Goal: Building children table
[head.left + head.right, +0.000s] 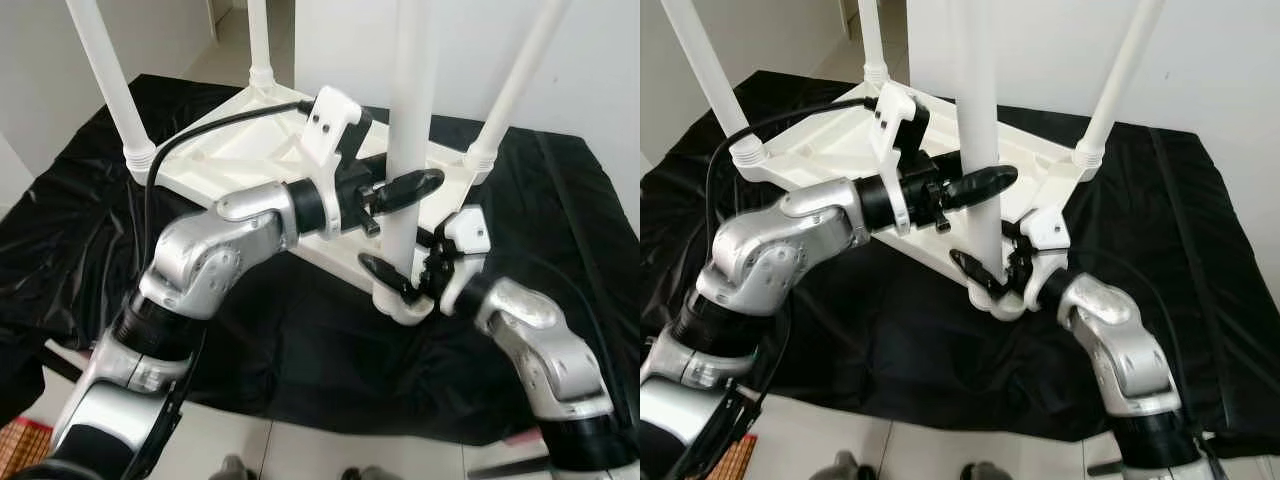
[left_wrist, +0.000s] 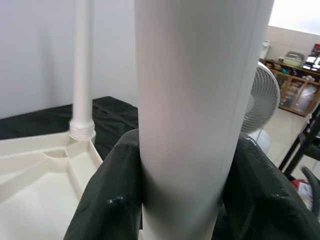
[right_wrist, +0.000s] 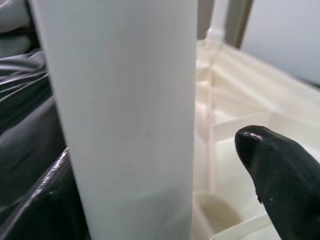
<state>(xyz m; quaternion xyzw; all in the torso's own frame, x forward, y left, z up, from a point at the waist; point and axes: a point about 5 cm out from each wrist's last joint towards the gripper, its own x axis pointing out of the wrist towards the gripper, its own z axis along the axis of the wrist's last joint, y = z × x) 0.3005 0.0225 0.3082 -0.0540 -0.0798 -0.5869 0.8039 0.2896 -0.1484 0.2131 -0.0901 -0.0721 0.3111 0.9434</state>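
Left eye view shows a white table top [image 1: 250, 150] lying upside down on a black sheet [image 1: 300, 350], with four white legs pointing up. The left gripper [image 1: 400, 190] squeezes the near leg [image 1: 405, 120] partway up. The right gripper [image 1: 400, 275] is open around the same leg low down, by its socket at the table's near corner. Pale floor tiles [image 1: 300, 455] show past the sheet's near edge. White walls [image 1: 340, 50] stand close behind.
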